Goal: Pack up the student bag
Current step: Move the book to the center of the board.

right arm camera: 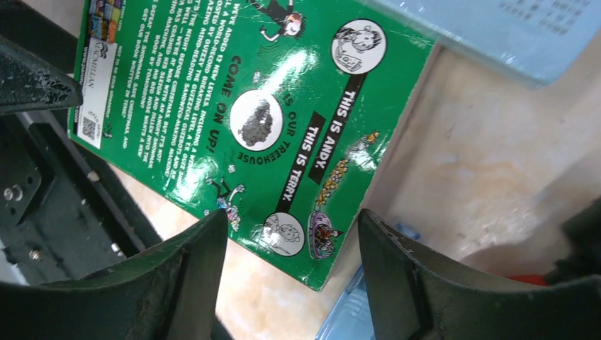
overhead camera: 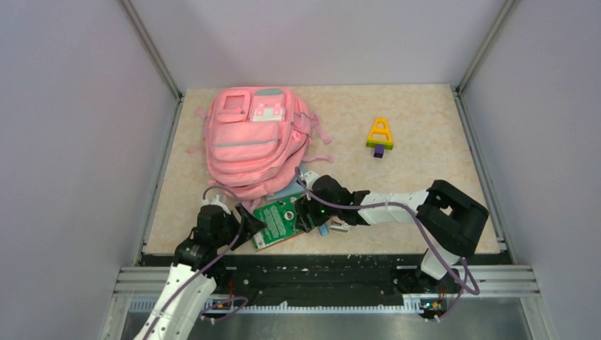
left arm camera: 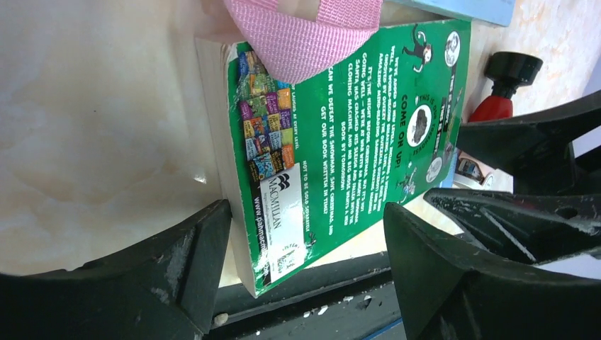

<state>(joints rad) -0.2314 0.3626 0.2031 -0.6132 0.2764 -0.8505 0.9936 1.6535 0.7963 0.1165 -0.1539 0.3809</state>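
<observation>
— Beige marbled table [overhead camera: 425, 106], grey walls round it. Where's the student bag [overhead camera: 248, 134]?
— Far left, lying flat, pockets up, with a pink strap draped over the green book [overhead camera: 275, 221] at the near edge.
— Tools?
— Left tool [left arm camera: 306, 212] is apart, straddling the book's end. Right tool [right arm camera: 292, 219] is apart too, around another corner. Neither clamps.
— How will the bag handle?
— Soft and floppy, probably light, so it'll sag. I'd pinch a strap or a fabric edge.
</observation>
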